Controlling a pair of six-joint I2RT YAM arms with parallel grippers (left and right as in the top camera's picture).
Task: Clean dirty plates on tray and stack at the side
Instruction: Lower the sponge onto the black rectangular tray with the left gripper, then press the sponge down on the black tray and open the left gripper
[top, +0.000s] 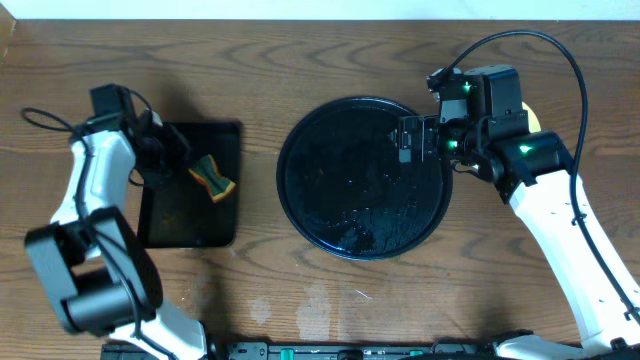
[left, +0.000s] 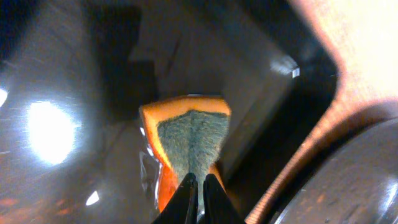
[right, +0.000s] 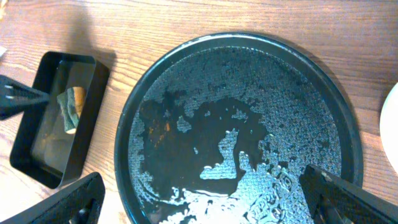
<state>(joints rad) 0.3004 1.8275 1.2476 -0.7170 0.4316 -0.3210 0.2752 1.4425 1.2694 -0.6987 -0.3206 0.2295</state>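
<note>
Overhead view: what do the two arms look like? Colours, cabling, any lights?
Both have white link shells and black joint housings. The left arm has a thin black cable loop near its wrist. The right arm carries a long black cable arcing above it, and green lights glow on its black wrist block. The left tool and right tool are both black.

The right arm (top: 545, 210) is hiding nearly all of the plates (top: 536, 119); in the right wrist view a pale rim (right: 392, 127) is running off the right edge.
</note>
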